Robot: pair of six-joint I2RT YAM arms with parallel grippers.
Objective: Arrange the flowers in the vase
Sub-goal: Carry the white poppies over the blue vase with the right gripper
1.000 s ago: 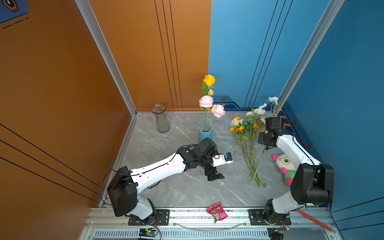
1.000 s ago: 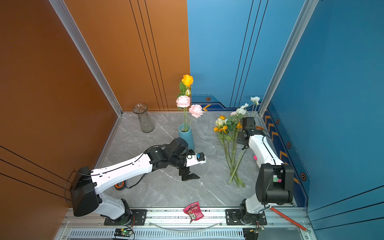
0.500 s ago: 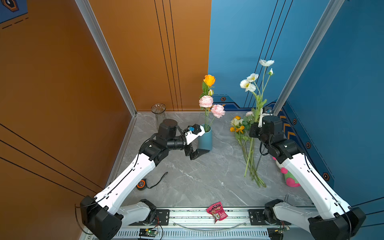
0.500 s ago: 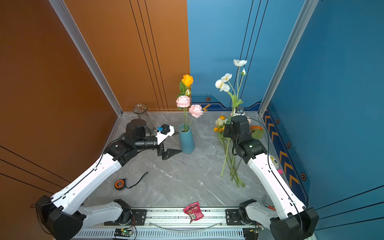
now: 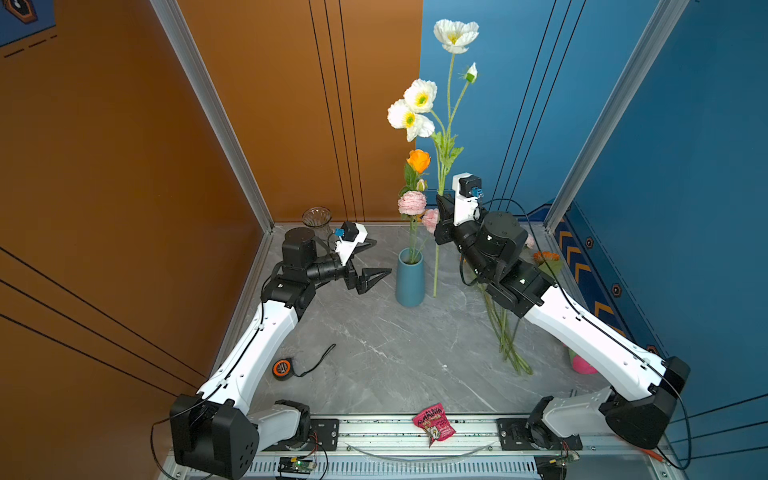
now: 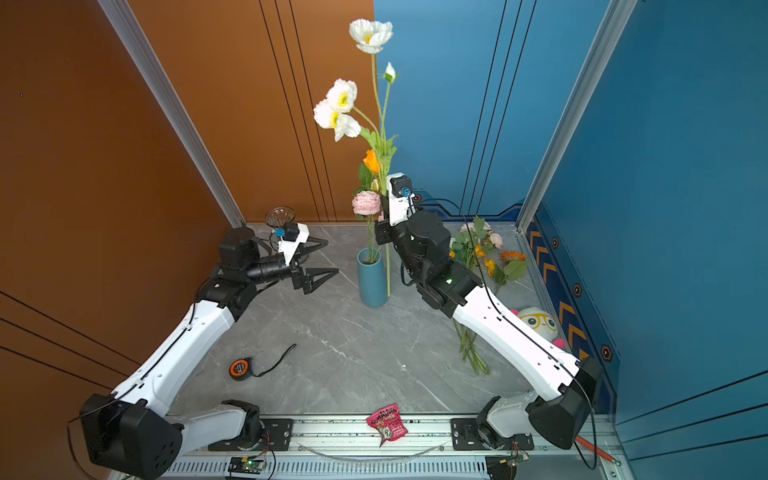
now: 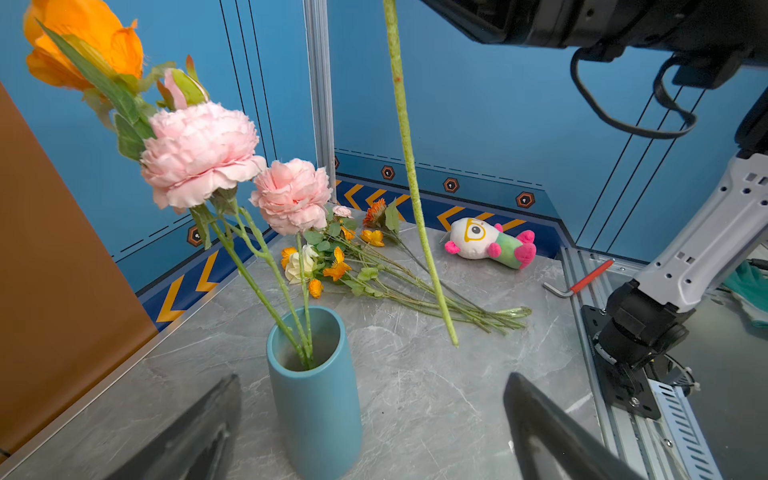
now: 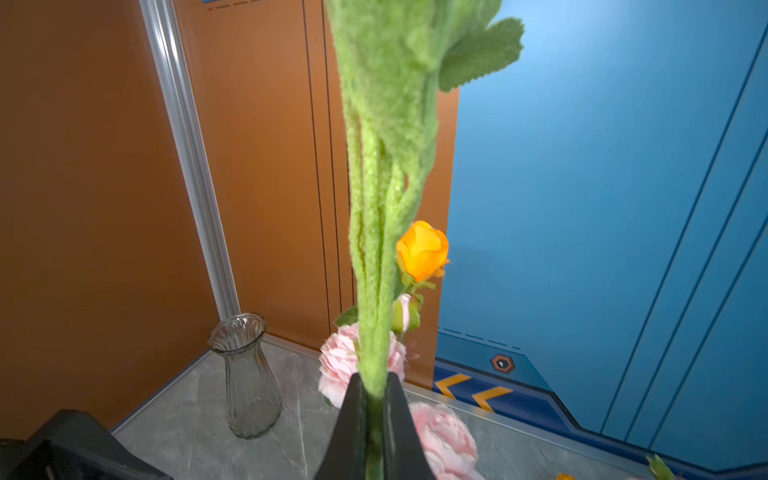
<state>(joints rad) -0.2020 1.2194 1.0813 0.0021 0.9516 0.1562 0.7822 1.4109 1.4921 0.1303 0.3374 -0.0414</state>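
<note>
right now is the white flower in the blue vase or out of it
Out. The white flower hangs upright beside the blue vase, stem tip outside the rim, clamped in the right gripper.

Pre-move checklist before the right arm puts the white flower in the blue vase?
1. Grip: right gripper shut on white flower stem: ok.
2. Stem tip above blue vase rim: not ok; it hangs beside the vase, below the rim.
3. Room in vase mouth: ok; open space beside the flowers in it.
4. Vase upright: ok.
5. Left gripper clear of vase: ok; open, apart from it.
6. Stem tip off the table: cannot tell.
</note>
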